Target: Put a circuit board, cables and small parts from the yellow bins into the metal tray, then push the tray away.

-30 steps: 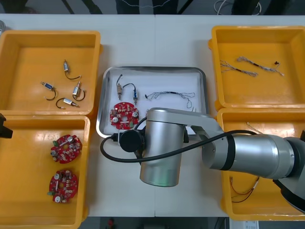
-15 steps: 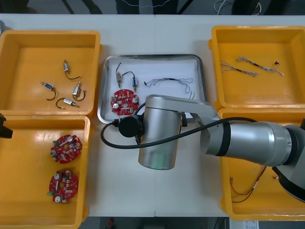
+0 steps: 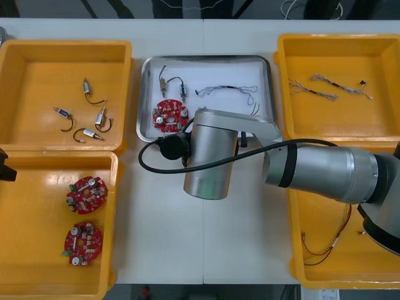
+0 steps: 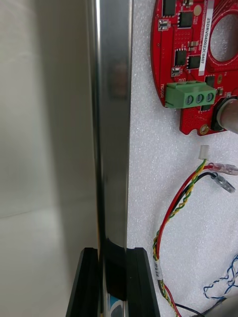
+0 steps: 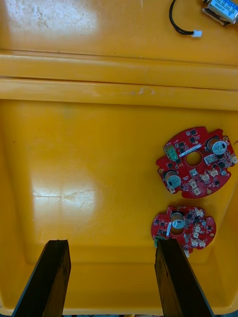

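Loading looks finished: the metal tray (image 3: 206, 59) lies on the table (image 3: 162, 237) between the two far bins. Its white floor carries a circuit board (image 3: 170, 115) at the near left, two small metal parts (image 3: 172, 85) beyond it, a blue and white cable (image 3: 225, 90) toward the right, and a red and yellow cable (image 4: 178, 208) beside the board. So the step in hand is judged to be the push.

The right claw (image 4: 115, 257) is closed on the tray's shiny rim (image 4: 111, 124), its two black fingers held apart only by the thickness of the metal. In the front view the right arm reaches across the middle of the table and its wrist covers the tray's near edge, which is where the grip appears to be.

The left claw (image 5: 111, 247) hangs wide open and empty over the near-left bin (image 5: 74, 173), idle above two spare boards (image 5: 194, 161).

The next move calls for a straight drive toward the far edge with the pinch kept firm. The tray's right wall sits just beside the far-right bin (image 3: 282, 94), so any twist could catch it there. Whether they touch cannot be told. Only after that should the fingers let go.
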{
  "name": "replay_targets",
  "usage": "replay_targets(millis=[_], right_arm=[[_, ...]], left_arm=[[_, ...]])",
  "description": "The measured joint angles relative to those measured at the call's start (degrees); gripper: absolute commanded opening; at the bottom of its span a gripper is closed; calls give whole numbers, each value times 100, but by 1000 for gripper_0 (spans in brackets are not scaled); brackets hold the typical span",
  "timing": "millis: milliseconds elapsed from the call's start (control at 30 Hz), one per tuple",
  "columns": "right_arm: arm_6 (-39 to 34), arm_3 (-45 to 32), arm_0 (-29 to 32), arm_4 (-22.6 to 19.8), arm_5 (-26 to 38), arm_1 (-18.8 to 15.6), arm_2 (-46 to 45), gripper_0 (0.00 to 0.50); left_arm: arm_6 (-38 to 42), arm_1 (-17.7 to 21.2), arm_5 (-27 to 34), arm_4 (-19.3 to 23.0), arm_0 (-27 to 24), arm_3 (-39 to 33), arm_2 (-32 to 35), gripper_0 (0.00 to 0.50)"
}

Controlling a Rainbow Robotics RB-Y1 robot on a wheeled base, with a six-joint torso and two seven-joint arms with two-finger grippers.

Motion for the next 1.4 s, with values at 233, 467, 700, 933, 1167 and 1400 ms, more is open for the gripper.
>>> replay_targets(millis=[233,467,700,933,1167,1400], right_arm=[[245,515,-160,12,-479,28,-7,0],[275,856,-286,19,-598,102,-61,0],[352,1315,-394,27,-939,204,-148,0],[353,1746,-469,92,-1198,364,-284,0],[353,2149,-560,104,-1500,473,-433,0],[357,2307,-572,200,-1694,497,-482,0]], left_arm=[[-2,0,0,0,0,-1,0,500],[-4,0,0,0,0,-2,0,500],[-7,0,0,0,0,-3,0,500],[-9,0,0,0,0,-3,0,500],[-10,0,0,0,0,-3,0,500],[-12,0,0,0,0,-3,0,500]])
